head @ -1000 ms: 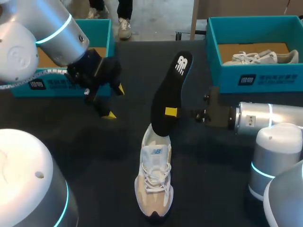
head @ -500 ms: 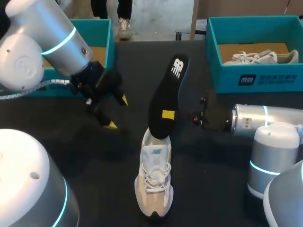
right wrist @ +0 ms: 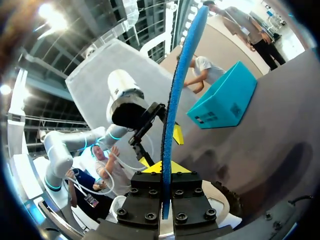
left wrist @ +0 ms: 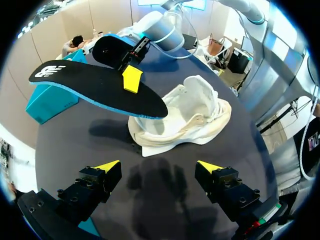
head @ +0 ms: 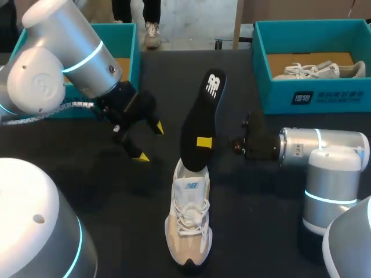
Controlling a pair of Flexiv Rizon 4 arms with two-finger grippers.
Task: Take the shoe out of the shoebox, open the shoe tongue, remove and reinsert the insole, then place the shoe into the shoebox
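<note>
Yellow tips of the right gripper (right wrist: 166, 172) are pinched on the black insole (head: 202, 116) from both sides, near its middle. The insole stands tall, its lower end down at the mouth of the white-and-beige sneaker (head: 188, 217) sitting on the dark table (head: 261, 231). Risky hold, this: a thin, bendy insole clamped at one spot could buckle if pushed down, fold against the collar, or shove the loose sneaker along the table. The left gripper (left wrist: 159, 166) hangs wide open and empty near the sneaker, touching nothing, so nothing steadies the shoe. Hard to say whether the insole's lower end is inside the sneaker or only resting on its rim, because the insole itself covers that spot. How far the tongue is pulled open is unclear too. The left arm hides part of the teal shoebox (head: 124, 46) behind it.
</note>
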